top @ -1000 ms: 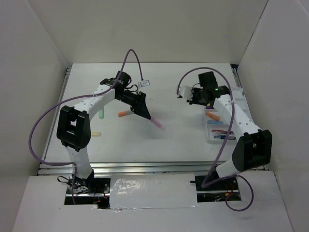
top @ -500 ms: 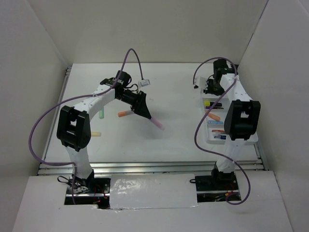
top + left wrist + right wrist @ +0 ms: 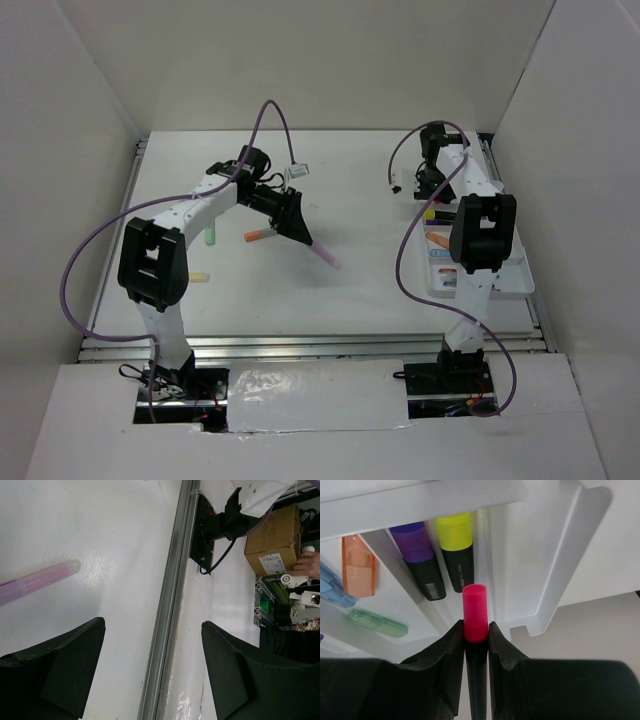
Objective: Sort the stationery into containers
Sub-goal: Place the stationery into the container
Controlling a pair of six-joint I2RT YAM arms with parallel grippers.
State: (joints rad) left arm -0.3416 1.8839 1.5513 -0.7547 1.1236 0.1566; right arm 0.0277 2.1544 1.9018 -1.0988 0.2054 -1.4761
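Right wrist view tells most. The right gripper (image 3: 476,630) is clamped on a pink-capped highlighter (image 3: 475,611). The highlighter's black body shows between the fingers, and only the cap stands out past the tips. The cap points into the tray (image 3: 555,565), just beside the black end of a yellow highlighter (image 3: 456,550). Whether the two touch cannot be told. A purple highlighter (image 3: 419,557) lies in the same compartment as the yellow one. An orange marker (image 3: 357,565) and a green marker (image 3: 376,622) lie in compartments beyond it. A blue thing (image 3: 331,594) is cut off by that picture's left border.

From above, the tray lies along the worktop's right edge, but the right arm (image 3: 480,230) covers most of it. The right gripper, near the far right corner, is too dark and small to read there.

The left gripper (image 3: 153,624) stands wide, with nothing between its fingers. A lilac marker (image 3: 37,580) lies on the worktop (image 3: 370,270) beside one finger. In the wrist view it is apart from that finger and runs off the picture's left border. From above, one end is hidden under the gripper, left of the worktop's middle.

Three more lie loose toward the left edge. A loose orange marker (image 3: 258,236) is just beside the left gripper, a loose green marker (image 3: 211,238) is partly under the left arm, and a yellow marker (image 3: 199,276) is nearest the front.
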